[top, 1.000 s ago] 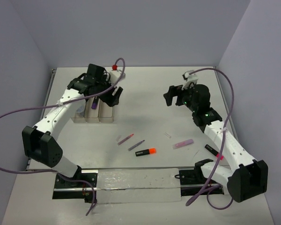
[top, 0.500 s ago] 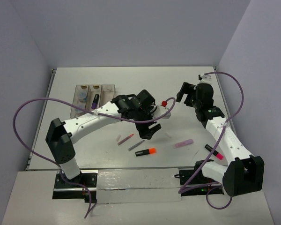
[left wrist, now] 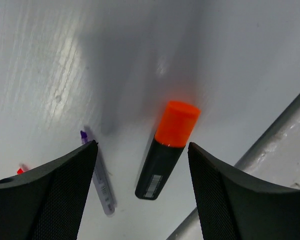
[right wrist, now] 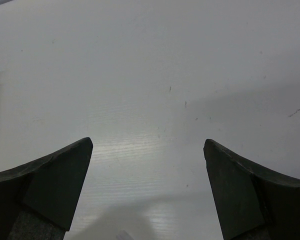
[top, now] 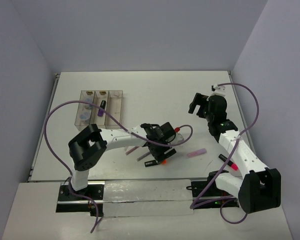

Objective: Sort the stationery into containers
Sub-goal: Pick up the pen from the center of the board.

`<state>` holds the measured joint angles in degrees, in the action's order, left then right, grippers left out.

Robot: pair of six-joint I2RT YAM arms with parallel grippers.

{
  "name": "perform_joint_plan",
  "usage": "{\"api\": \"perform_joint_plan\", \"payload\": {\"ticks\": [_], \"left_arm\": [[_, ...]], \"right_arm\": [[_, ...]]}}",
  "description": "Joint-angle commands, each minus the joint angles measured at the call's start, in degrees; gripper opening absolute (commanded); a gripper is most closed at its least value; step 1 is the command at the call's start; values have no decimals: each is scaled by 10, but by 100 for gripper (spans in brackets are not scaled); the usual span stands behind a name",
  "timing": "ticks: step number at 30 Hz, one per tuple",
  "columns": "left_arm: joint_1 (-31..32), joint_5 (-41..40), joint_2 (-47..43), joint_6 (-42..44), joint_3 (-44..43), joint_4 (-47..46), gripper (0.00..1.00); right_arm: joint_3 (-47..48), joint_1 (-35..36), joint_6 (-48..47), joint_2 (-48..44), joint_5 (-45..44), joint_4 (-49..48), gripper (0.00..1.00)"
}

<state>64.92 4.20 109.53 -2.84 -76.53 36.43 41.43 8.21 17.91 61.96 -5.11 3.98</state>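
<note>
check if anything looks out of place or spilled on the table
Nothing is spilled or damaged, and the tray sits square. One oddity: a pink-and-black highlighter lies alone at the right side of the table, close beside the right arm, well apart from the orange highlighter and thin pen near the middle.

3 hiliters (left wrist: pixel 167 145), 2 pens (left wrist: pixel 103 187), 1 bar (top: pixel 196 152), 1 tray (top: pixel 115 112).
</note>
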Motion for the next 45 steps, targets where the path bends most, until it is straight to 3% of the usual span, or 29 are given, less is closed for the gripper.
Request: {"api": "perform_joint_plan", "payload": {"ticks": [1, 10, 14, 18, 21, 26, 35, 42, 45], "left_arm": [[40, -38, 27, -5, -25, -34, 81], [51, -35, 26, 5, -18, -32, 79], [54, -14, 38, 5, -5, -32, 69], [55, -12, 41, 8, 10, -35, 44], [55, -8, 42, 10, 10, -36, 32], [57, 4, 55, 14, -1, -25, 0], [53, 52, 31, 61, -59, 18, 0], [1, 119, -5, 73, -151, 89, 0], [-55, 101, -27, 76, -185, 102, 0]], "right_arm": [[3, 1, -12, 7, 0, -31, 100], [10, 1, -17, 12, 4, -18, 100], [7, 0, -17, 3, 1, -17, 100], [5, 1, -23, -13, -16, -20, 100], [5, 1, -25, -16, -19, -20, 100], [5, 0, -26, -15, -23, -15, 100], [11, 1, -23, -14, -27, -13, 100], [15, 1, -13, -10, -26, -9, 100], [18, 0, -2, -9, -42, -7, 100]]}}
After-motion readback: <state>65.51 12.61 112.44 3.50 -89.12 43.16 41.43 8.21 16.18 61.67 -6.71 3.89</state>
